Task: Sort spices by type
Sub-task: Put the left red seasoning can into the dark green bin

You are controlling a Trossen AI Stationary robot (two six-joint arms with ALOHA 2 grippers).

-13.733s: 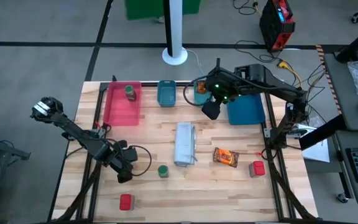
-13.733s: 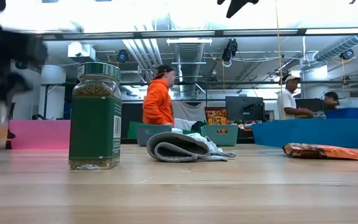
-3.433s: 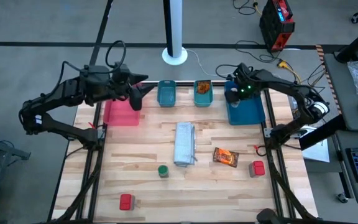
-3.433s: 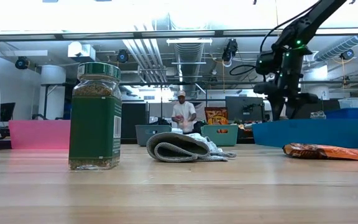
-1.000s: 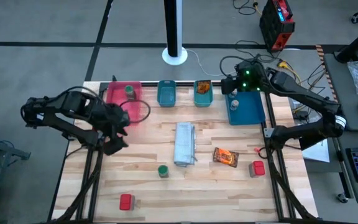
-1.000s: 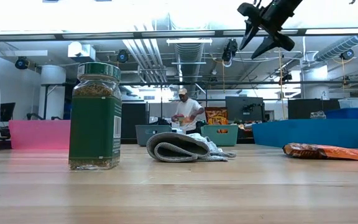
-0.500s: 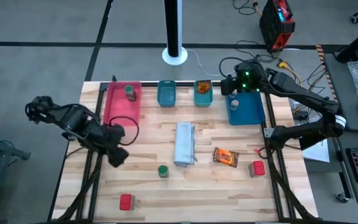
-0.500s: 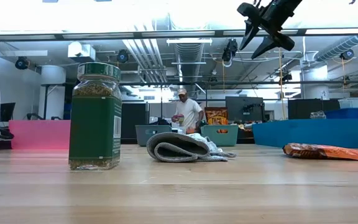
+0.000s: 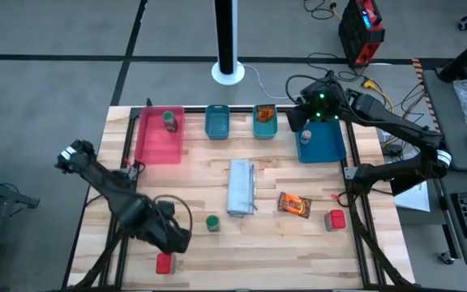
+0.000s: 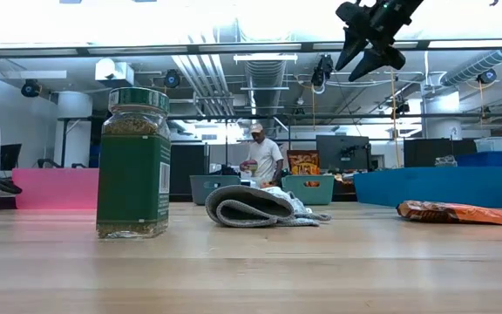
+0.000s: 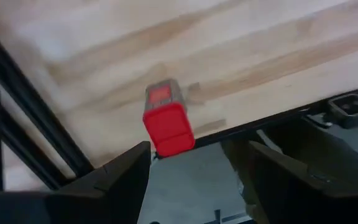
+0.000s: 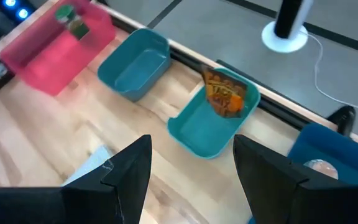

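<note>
A small red box (image 9: 164, 263) stands near the table's front left corner; in the left wrist view the red box (image 11: 168, 122) shows beyond my open left gripper (image 11: 197, 155). My left gripper (image 9: 173, 241) hovers well above and beside the box. A green-lidded jar (image 9: 212, 222) stands upright on the wood. An orange-red packet (image 9: 294, 204) and a second red box (image 9: 336, 219) lie at the right. My right gripper (image 9: 296, 123) hangs open and empty, high over the far trays, also seen as my right gripper (image 10: 366, 42).
At the far edge stand a pink tray (image 9: 157, 139) holding a green-lidded jar (image 9: 169, 121), a teal tray (image 9: 217, 122), a teal tray (image 9: 264, 126) with a packet, and a blue tray (image 9: 324, 146) with a pale-lidded jar (image 9: 305, 136). A grey-white folded bundle (image 9: 241, 188) lies mid-table.
My left gripper has swept from beside the pink tray toward the table's near edge, rising and rolling about its own axis, and now hovers by the front-left red box. My right gripper has moved sideways, sunk a little and rolled slightly.
</note>
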